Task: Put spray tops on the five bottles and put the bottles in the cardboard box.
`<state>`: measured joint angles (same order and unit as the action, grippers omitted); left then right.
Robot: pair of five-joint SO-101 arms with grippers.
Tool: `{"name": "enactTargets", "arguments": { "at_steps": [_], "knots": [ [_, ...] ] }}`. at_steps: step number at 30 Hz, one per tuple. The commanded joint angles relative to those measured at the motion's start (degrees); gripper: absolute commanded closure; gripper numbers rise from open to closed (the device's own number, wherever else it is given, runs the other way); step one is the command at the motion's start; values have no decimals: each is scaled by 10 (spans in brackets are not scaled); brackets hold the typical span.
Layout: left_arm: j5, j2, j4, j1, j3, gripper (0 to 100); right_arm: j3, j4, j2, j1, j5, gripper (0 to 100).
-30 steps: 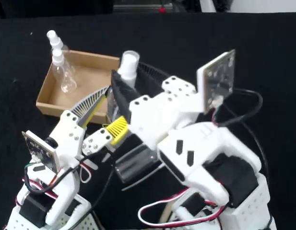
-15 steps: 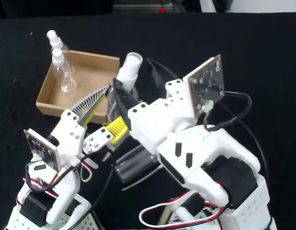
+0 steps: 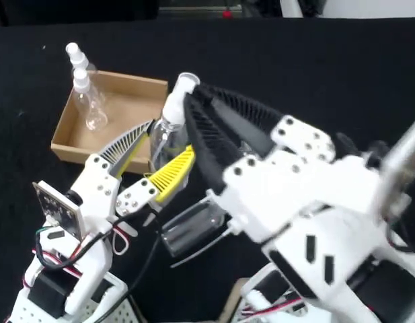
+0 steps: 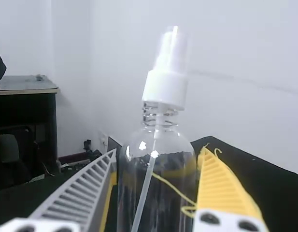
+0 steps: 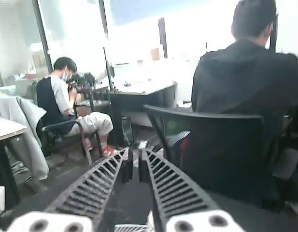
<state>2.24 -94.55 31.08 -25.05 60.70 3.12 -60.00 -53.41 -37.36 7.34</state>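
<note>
**Fig.** High, L-wrist and R-wrist views, one instant.

**(a)** L gripper (image 3: pixel 168 141): clamped on held bottle (image 4: pixel 158 193). Grey finger on one side, yellow finger on the other, both pressed against the clear wall. Kept upright over the black table (image 3: pixel 328 60). In high view, just outside the right-hand end of the cardboard box (image 3: pixel 120 77), not in it.

**(b)** Spray top (image 4: pixel 165 82): white, seated on neck of held bottle. Dip tube running down inside the bottle. Neck threads showing under the collar.

**(c)** R gripper (image 5: pixel 133 162): narrowed to a thin slit, w/ nothing seen btw. the tips in R-wrist view. In high view, black tips right beside spray top. Touching or just apart: cannot tell.

**(d)** Cardboard box: shallow, open at top. Second bottle (image 3: pixel 91 108), clear w/ white top, inside at the left end. Third bottle (image 3: pixel 76 57), also w/ white top, at the far left corner. Inside or behind the wall: cannot tell.

**(e)** Clear cylinder (image 3: pixel 194 225): lying on its side on the table btw. the two arms, close under R arm.
</note>
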Motion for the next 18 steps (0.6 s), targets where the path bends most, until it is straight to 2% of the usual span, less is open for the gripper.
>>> {"name": "enactTargets", "arguments": {
  "at_steps": [1, 3, 6, 13, 18],
  "knots": [
    [-3, -4, -13, -3, -8, 770, 28, 23, 69, 64, -3, 984],
    [-3, -4, -15, -3, -8, 770, 28, 18, 100, 78, -3, 984],
    [-3, -4, -16, -3, -8, 770, 28, -11, 120, 55, -3, 983],
    [-3, -4, -16, -3, -5, 770, 28, -58, 84, -24, -6, 983],
    [-3, -4, -16, -3, -7, 770, 24, -81, 61, -27, -8, 980]
  ]
}}
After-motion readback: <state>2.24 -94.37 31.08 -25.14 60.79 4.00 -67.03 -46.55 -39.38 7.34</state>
